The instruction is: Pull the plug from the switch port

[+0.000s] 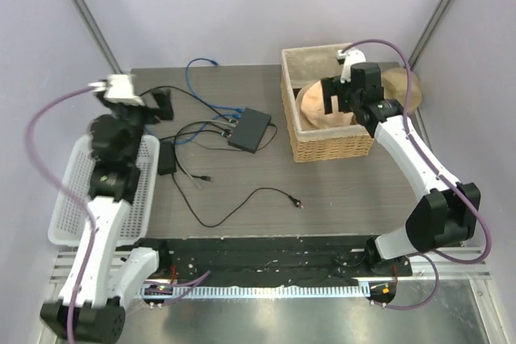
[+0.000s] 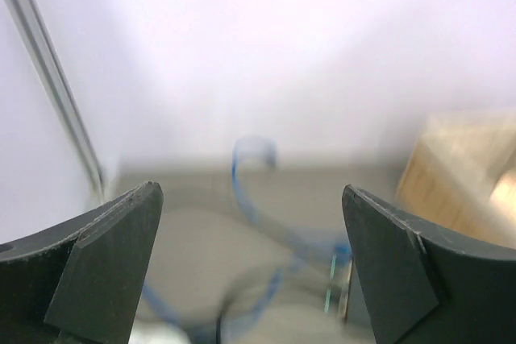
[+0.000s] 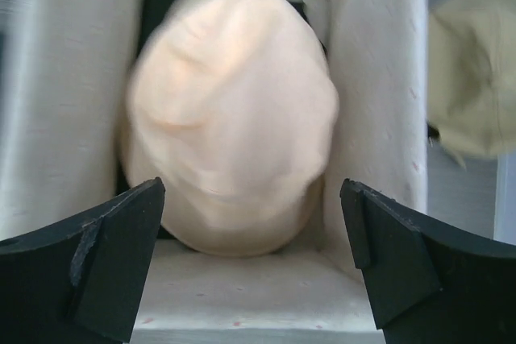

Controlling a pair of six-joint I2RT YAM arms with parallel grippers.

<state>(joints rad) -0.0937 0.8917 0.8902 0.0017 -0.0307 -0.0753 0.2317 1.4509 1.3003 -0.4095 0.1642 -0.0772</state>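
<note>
Switch: the switch (image 1: 251,130) is lying flat around the middle of the table (image 1: 347,191), a little toward the far edge and skewed to the table's edges.
Plugs: the plugs (image 1: 232,118) are sitting in the switch's left-facing side. A blue cable (image 1: 211,86) and black cables (image 1: 193,130) are running in there. I cannot tell which plug is meant.
Left gripper: the left gripper (image 1: 160,107) is hanging near the left edge, its jaws spread wide and holding nothing.
Right gripper: the right gripper (image 1: 332,98) is hovering over the basket (image 1: 330,149) at the far right corner, its jaws wide and empty.
Key relation: the plug side is facing the left gripper, which is standing to the switch's left and is the nearer one to the plugs. The basket wall is standing between the right gripper and the switch.
Top view alone: it is showing the switch, the adapter (image 1: 167,156) and both arms.
Left wrist view: it is blurred, showing the blue loop and the basket, but no readable switch.
Right wrist view: it is showing only a peach lump (image 3: 230,118) inside the basket.
</note>
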